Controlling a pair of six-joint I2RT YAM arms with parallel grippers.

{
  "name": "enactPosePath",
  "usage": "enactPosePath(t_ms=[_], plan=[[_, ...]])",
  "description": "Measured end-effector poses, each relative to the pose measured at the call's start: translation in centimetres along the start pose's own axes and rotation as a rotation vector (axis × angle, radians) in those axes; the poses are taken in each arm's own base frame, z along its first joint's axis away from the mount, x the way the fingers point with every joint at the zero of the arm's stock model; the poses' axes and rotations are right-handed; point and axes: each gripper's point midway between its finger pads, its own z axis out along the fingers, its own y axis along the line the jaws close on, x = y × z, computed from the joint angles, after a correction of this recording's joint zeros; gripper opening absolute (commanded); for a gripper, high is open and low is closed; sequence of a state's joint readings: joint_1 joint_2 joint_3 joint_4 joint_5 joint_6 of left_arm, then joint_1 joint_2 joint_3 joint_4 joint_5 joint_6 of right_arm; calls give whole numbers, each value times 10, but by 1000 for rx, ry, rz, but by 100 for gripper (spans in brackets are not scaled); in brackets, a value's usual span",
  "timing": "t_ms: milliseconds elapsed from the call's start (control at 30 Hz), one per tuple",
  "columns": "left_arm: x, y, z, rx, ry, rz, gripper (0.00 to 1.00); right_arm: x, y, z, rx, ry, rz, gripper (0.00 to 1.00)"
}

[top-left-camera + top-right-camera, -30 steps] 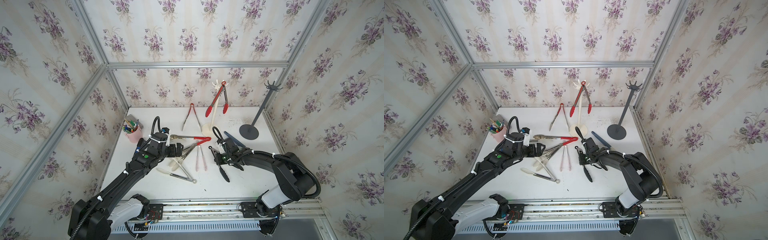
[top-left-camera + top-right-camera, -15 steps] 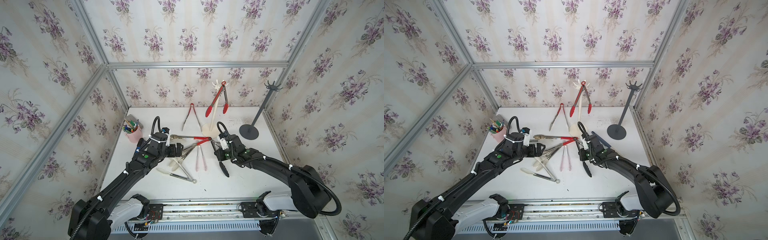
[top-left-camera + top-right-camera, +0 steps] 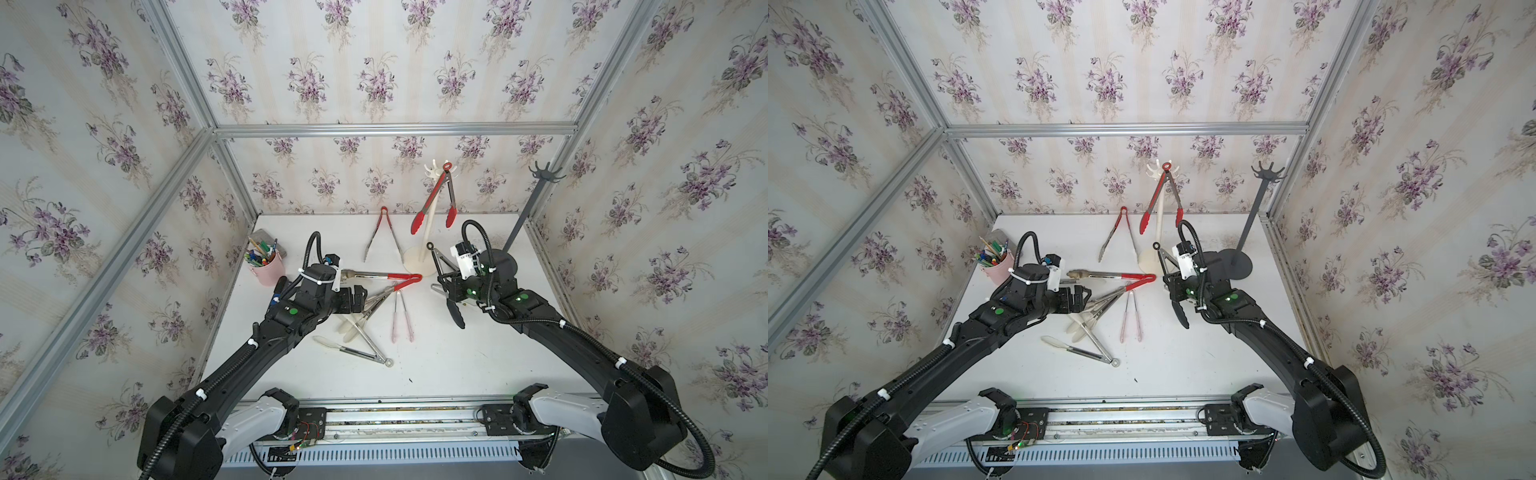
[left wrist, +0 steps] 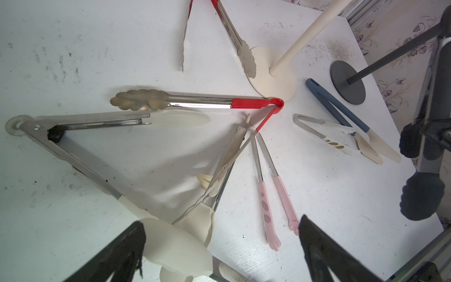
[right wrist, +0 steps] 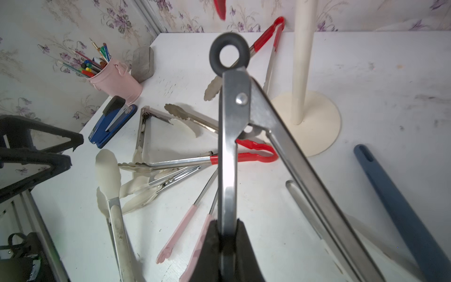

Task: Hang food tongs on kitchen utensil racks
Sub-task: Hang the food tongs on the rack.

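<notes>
Right wrist view shows the right gripper [image 5: 225, 228] closed on one steel arm of the black tongs [image 5: 228, 146], with their black hanging ring pointing up and away from the wrist. This differs from one second ago. Then the tongs were held lower and nearer to the front of the tabletop [image 3: 457, 365], and the right arm was bent back. Now, in both top views, the arm is stretched forward. The tongs stand nearly upright in the air, ring on top and black tips hanging down, just in front of the base of the cream-white rack [image 3: 430, 226]. The grip itself did not change: the fingers [image 5: 207, 251] press the steel arm as before.

The left gripper [image 3: 358, 300] has not moved. It is wide open and holds nothing, above the cream-tipped tongs [image 3: 353, 330] that lie crossed on the tabletop.

I judge this to be the carrying step of the task: the pick is finished and the ring is turned up, ready for a hook. The cream-white rack already carries one red tongs [image 3: 428, 203], while the dark grey rack [image 3: 528, 208] has free hooks. Which rack is the target I cannot tell. The ring is well below both crowns, so a further lift seems necessary before hanging.
</notes>
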State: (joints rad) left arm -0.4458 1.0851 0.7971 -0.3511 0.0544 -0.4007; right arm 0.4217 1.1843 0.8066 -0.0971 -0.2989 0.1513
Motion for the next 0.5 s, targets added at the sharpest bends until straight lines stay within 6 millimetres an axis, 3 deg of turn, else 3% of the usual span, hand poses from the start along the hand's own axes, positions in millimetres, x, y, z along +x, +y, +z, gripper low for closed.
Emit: enactPosePath(t_ms=[500], plan=[[-2, -2, -2, 6, -8, 8, 99, -81, -15, -48, -97, -249, -62, 0]])
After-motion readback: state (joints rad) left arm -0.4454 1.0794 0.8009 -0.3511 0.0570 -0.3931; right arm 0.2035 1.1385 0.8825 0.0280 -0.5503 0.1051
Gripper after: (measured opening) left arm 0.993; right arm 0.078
